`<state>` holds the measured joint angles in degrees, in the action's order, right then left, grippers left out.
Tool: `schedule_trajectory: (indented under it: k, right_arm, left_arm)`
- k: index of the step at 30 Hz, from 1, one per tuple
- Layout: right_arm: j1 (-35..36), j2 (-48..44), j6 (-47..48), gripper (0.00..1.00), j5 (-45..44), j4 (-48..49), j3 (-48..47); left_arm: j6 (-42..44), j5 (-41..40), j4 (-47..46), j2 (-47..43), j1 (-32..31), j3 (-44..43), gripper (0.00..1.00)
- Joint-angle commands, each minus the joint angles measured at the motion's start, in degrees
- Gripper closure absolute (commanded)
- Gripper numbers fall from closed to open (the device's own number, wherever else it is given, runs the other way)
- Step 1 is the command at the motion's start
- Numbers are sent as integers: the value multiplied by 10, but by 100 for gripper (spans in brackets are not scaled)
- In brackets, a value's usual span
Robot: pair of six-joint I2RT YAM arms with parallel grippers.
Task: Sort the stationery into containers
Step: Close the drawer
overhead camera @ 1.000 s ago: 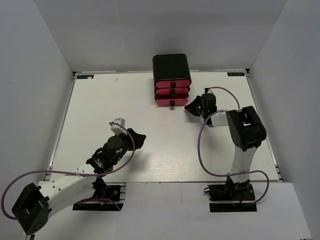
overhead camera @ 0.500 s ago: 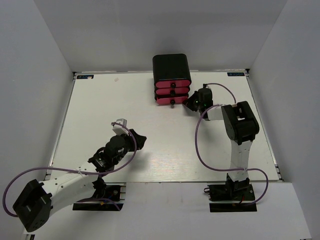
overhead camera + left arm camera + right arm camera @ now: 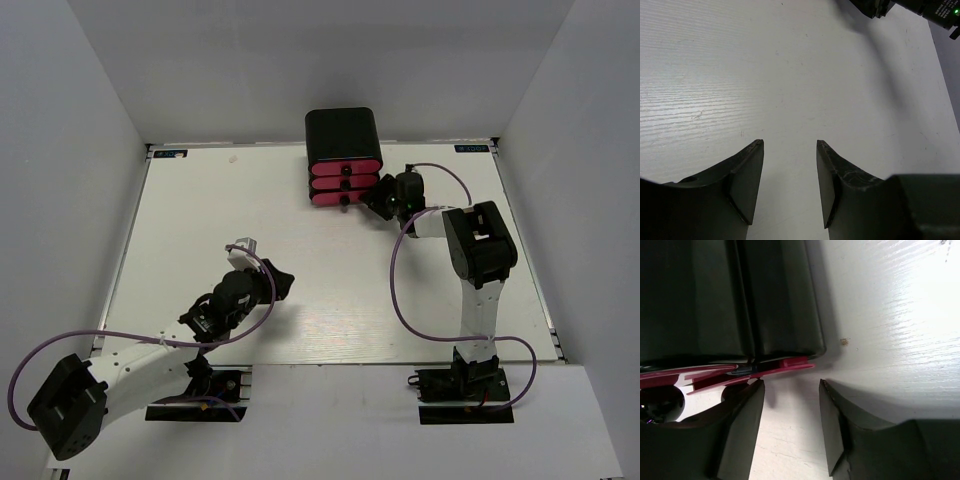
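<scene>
Overhead, you are seeing the black cabinet (image 3: 340, 130) standing at the far edge of the table (image 3: 200, 220), its three pink drawers (image 3: 345, 183) facing the arms. The right gripper (image 3: 375, 206) is sitting just beside the right end of the lowest one, while the left gripper (image 3: 280, 281) is hanging over bare board, well apart from the cabinet. No stationery is showing in any view, so you cannot tell where it is lying. Through the left wrist camera, the left gripper (image 3: 789, 144) is standing with its jaws parted and nothing between them, only table (image 3: 765, 60) beneath. Through the right wrist camera, the right gripper (image 3: 791, 382) is likewise gaping and empty. Its fingers are pointing at a corner of the black cabinet (image 3: 775, 295), where a pink drawer edge (image 3: 790, 363) is poking out and a round black knob (image 3: 655, 405) is showing at the left. Judging by looks, the drawers are thin, light plastic and should be sliding easily. The knob, small and glossy, is probably the place to pinch, squarely and gently, since so light a cabinet may be dragging forward with the pull.
</scene>
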<state>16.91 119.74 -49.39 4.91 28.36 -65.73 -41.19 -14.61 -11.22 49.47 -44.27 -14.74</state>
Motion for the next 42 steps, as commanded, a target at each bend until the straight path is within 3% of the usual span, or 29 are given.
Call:
schedule_trajectory:
  k: [1,6,12,16,18,19,20,22,25,28,29,30,32,33,35,36,38,39,42]
  right_arm:
    - [1,9,-8,46,-1,9,-20]
    - [1,8,-6,37,0,9,-19]
    - [1,8,-6,33,4,8,-24]
    - [-1,-7,-4,46,19,8,-10]
    - [-2,-24,-1,59,39,7,16]
    - [-3,-35,1,66,46,7,47]
    - [-4,-46,5,84,52,8,60]
    - [-5,-75,8,100,76,18,102]
    - [-8,-132,39,100,98,10,158]
    - [-6,-194,186,100,156,-53,168]
    - [-6,-218,262,90,184,-107,159]
    - [-3,-244,296,72,190,-134,153]
    - [-3,-298,398,53,188,-204,159]
    - [-6,-312,428,36,182,-213,162]
    - [-6,-361,475,10,144,-270,148]
    - [-7,-382,475,10,116,-282,141]
    - [-7,-399,477,10,78,-321,118]
    - [-7,-424,491,10,58,-328,114]
    - [-7,-463,530,10,30,-316,113]
  left_arm:
    - [2,5,-9,-1,-2,-19,43]
    - [2,5,-9,-6,-2,-19,43]
    - [2,5,-9,-6,-2,-19,43]
    - [2,5,-4,-11,-2,-19,45]
    - [2,5,-4,-17,-2,-19,45]
    - [2,5,-4,-17,-2,-19,45]
    - [2,5,-4,-17,-2,-19,48]
    - [2,5,-4,-17,-2,-19,51]
    - [2,5,-9,-23,-2,-19,58]
    - [14,5,-22,-23,-2,-19,70]
    - [21,11,-22,-17,-2,-27,73]
    - [21,11,-22,-17,-2,-27,74]
    - [37,11,-22,-4,-2,-41,74]
    - [37,11,-22,-4,-2,-49,70]
    - [51,11,-22,3,-2,-66,52]
    - [51,6,-15,9,-2,-72,27]
    - [59,5,-10,18,-2,-90,7]
    - [66,5,-10,26,-2,-95,0]
    - [86,5,-4,41,-2,-121,0]
